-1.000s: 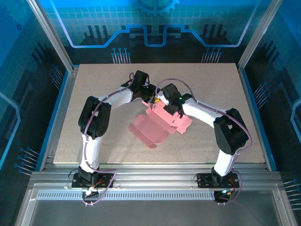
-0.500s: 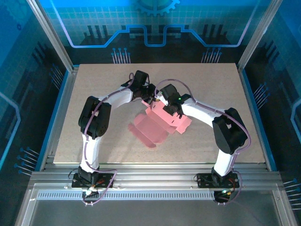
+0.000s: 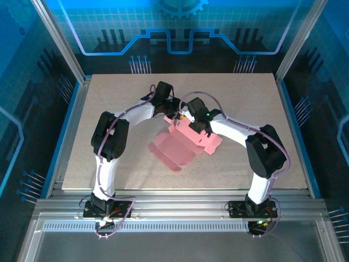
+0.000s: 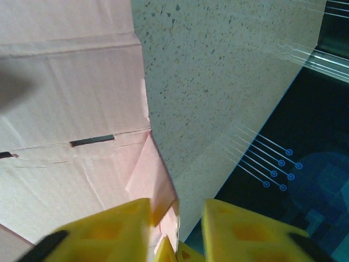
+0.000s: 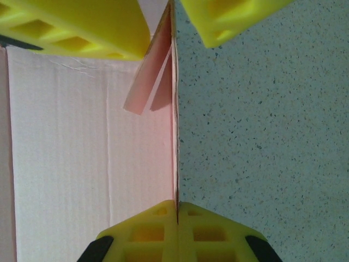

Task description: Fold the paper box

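Observation:
The pink paper box (image 3: 182,143) lies partly folded mid-table, its far wall standing upright. My right gripper (image 3: 184,116) is shut on the top edge of that wall (image 5: 175,164), fingertips (image 5: 188,218) pressed together with the card between them. My left gripper (image 3: 173,113) meets it from the far left and is open. Its yellow fingers (image 4: 109,229) straddle the same wall end, where a small tab (image 4: 155,180) folds inward. In the right wrist view the left gripper's fingers (image 5: 92,27) sit on either side of the wall with a gap. The flat panel (image 4: 71,98) shows creases and a slot.
Speckled tabletop (image 3: 240,98) surrounds the box, with bare room to the right and toward the near edge (image 3: 180,185). The two arms arch in over the box from both sides. Metal frame posts and blue panels (image 3: 174,33) enclose the table.
The right arm's elbow has drifted slightly left. The box and both grippers stay where they were at its far wall.

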### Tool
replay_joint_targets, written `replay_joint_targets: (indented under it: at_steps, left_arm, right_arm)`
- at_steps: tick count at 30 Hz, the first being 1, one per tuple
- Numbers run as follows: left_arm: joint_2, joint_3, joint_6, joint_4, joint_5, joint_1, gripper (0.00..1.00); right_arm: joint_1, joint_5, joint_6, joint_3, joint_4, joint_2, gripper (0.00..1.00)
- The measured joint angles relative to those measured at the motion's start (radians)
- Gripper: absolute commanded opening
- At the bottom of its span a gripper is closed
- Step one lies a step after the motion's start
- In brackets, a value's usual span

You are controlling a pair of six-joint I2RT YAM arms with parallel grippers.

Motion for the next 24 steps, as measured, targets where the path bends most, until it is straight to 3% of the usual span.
replay_joint_targets:
  at_steps: [2, 5, 11, 16, 19, 21, 22, 24]
  left_arm:
    - [0.001, 0.001, -0.001, -0.003, -0.002, -0.001, 0.07]
    - [0.002, 0.005, 0.004, -0.008, -0.002, -0.001, 0.04]
    - [0.002, 0.008, 0.039, -0.018, -0.015, -0.002, 0.48]
    - [-0.023, -0.014, 0.090, -0.016, -0.060, -0.001, 0.61]
    - [-0.087, -0.077, 0.144, -0.004, -0.111, 0.000, 0.75]
    - [-0.146, -0.127, 0.197, 0.008, -0.157, 0.001, 0.94]
    - [-0.172, -0.148, 0.225, 0.016, -0.180, 0.001, 0.98]
    - [-0.235, -0.198, 0.292, 0.039, -0.228, 0.006, 0.99]
  right_arm:
    - [0.000, 0.000, 0.000, 0.000, 0.003, 0.000, 0.00]
    - [0.000, 0.000, 0.000, 0.000, 0.003, 0.001, 0.00]
    - [-0.002, 0.000, 0.000, 0.000, 0.003, 0.001, 0.00]
    - [-0.021, -0.019, 0.002, 0.000, 0.003, 0.001, 0.00]
    - [-0.037, -0.027, 0.005, 0.000, 0.002, 0.001, 0.00]
    - [-0.048, -0.039, 0.006, 0.000, 0.001, 0.001, 0.00]
    - [-0.053, -0.045, 0.009, 0.000, 0.001, 0.001, 0.00]
    - [-0.065, -0.055, 0.016, 0.000, -0.002, 0.001, 0.00]
